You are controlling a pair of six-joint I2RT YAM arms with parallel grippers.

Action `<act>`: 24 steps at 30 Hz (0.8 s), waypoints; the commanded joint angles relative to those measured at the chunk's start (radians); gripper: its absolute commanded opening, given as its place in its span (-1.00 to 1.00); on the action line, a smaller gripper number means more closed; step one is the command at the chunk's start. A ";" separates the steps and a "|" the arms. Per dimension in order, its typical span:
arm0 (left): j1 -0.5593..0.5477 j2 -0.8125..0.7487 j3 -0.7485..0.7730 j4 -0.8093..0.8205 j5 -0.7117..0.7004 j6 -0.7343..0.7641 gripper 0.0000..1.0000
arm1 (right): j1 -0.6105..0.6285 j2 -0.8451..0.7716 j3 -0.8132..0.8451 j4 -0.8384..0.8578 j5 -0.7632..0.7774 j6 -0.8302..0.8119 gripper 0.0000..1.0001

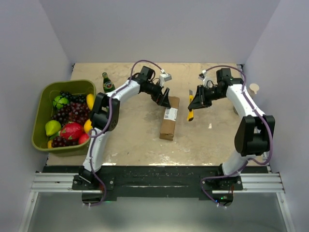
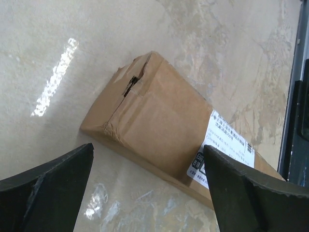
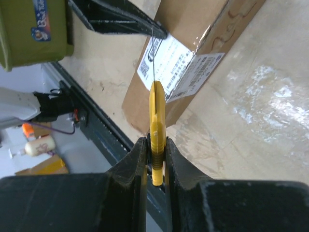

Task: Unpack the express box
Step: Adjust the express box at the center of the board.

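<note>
The express box [image 1: 169, 123] lies flat in the middle of the table [image 1: 135, 137], white label [image 1: 170, 114] facing up. Its long axis runs from the far side toward the arms' bases, the far end angled slightly right. The left gripper [image 1: 164, 100] hangs over that far end, jaws spread wide and holding nothing. Near the box's right side, the right gripper [image 1: 197, 101] pinches a yellow utility knife [image 1: 190, 112].
</note>
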 commanded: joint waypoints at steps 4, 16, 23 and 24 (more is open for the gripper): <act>-0.011 -0.161 -0.084 -0.025 -0.213 0.078 1.00 | -0.031 0.126 0.054 -0.170 -0.203 -0.188 -1.00; -0.111 -0.007 0.016 -0.164 -0.199 0.213 0.77 | -0.034 0.227 0.034 -0.227 -0.157 -0.151 -1.00; -0.134 0.058 0.054 -0.292 -0.234 0.421 0.40 | -0.034 0.293 0.073 -0.247 -0.166 -0.197 -1.00; -0.134 0.062 0.055 -0.296 -0.239 0.473 0.39 | -0.034 0.298 0.069 -0.259 -0.161 -0.201 -1.00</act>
